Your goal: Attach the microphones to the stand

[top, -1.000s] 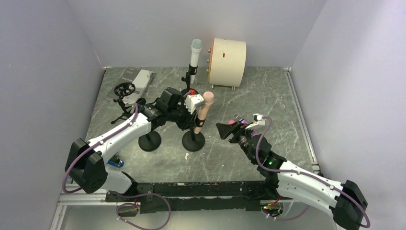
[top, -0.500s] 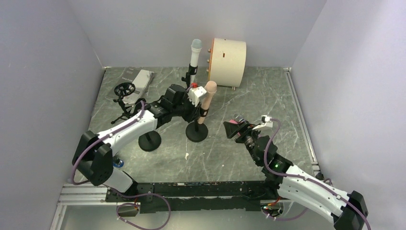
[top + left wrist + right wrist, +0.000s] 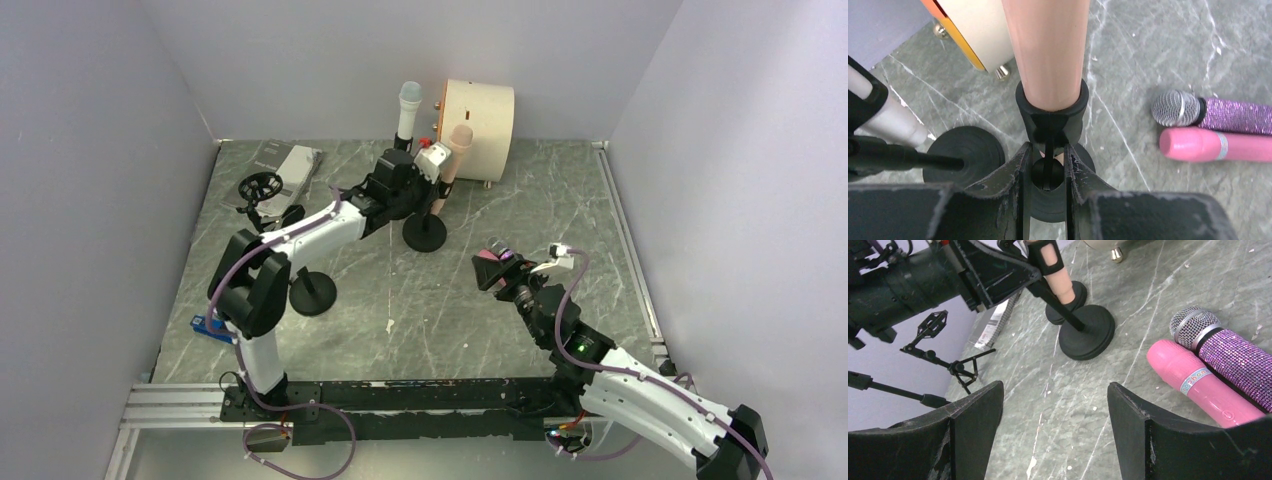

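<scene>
**State.** The left gripper [image 3: 1047, 167] has its fingers pressed onto the stem of the stand [image 3: 425, 233], just below the clip [image 3: 1051, 107]. The peach mic [image 3: 1050, 50] sits in that clip, head up, leaning toward the cylinder [image 3: 478, 115]. The right gripper [image 3: 1054, 390] has its fingers spread and pinches nothing. It hangs near the pink mic [image 3: 1198, 385] and purple mic [image 3: 1230, 352], which lie side by side on the table [image 3: 1068, 405].

**Hazards.**
1. The stand is near the cylinder and the white mic [image 3: 409, 105]. Travel toward the back may strike either and tip the white mic.
2. The pinch is on a thin stem, so the base may swing and the peach mic may slip in the clip.
3. Whether the base lies flat cannot be told. Release on a tilt may topple it.

**Holders.** No bin or tray is present. Two clips are filled, one with the peach mic and one with the white mic. A bare stand [image 3: 313, 293] waits. The cylinder's contents are not visible.
</scene>
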`<move>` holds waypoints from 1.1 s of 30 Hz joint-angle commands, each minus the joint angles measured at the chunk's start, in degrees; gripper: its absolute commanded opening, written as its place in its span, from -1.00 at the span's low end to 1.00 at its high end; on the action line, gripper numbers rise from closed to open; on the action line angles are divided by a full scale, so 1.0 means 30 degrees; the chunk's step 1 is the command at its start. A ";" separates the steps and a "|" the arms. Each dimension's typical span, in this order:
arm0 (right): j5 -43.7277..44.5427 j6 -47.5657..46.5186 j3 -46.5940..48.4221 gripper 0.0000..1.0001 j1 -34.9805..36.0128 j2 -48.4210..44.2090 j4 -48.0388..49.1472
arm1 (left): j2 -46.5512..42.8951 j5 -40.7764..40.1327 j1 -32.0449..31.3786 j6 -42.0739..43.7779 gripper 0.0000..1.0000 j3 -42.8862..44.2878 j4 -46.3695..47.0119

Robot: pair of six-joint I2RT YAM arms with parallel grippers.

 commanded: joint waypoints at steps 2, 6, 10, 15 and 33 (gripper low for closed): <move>0.0195 0.0249 0.0052 0.57 -0.0068 -0.0286 -0.0246 | 0.1102 -0.0733 0.0242 -0.0945 -0.95 0.2225 0.3340; 0.0101 0.0223 0.0176 0.57 -0.0074 -0.0284 -0.0460 | 0.2005 -0.0735 0.0391 -0.1051 -0.95 0.2692 0.4144; 0.0086 0.0182 0.0235 0.57 -0.0088 -0.0414 -0.0648 | 0.2807 0.0098 0.0787 -0.2186 -0.95 0.3005 0.4726; 0.0044 0.0232 0.0266 0.57 -0.0073 -0.0464 -0.0809 | 0.3370 0.0117 0.0957 -0.2910 -0.95 0.3117 0.5346; -0.2007 -0.1276 0.1346 0.64 -0.0074 0.0549 -0.0127 | -0.1239 0.0321 0.0959 -0.3916 0.38 0.1076 0.1964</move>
